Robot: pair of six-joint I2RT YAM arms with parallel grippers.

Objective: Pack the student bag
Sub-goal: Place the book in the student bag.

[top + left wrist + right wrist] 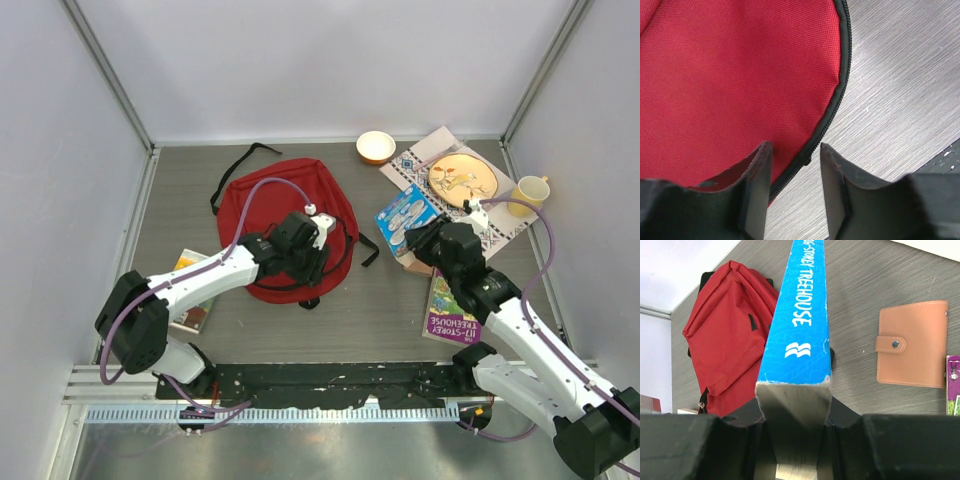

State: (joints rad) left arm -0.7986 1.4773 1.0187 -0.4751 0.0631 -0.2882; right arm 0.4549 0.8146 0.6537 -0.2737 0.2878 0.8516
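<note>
On the counter (pixel 370 310), left of the middle, lies the red student bag (pixel 280 205). The left claw (pixel 795 160) is open over the bag's near right edge (the zipper runs between the fingers). Farther right, the right claw (pixel 420 240) grips a blue book (pixel 800 315), near a brown wallet (pixel 912 345).

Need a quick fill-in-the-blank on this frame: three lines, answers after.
The right fingers clamp a ___ book. The left fingers straddle the bag's black ___. On the table lies a brown, snap-closed ___.
Missing: blue; zipper; wallet.
</note>
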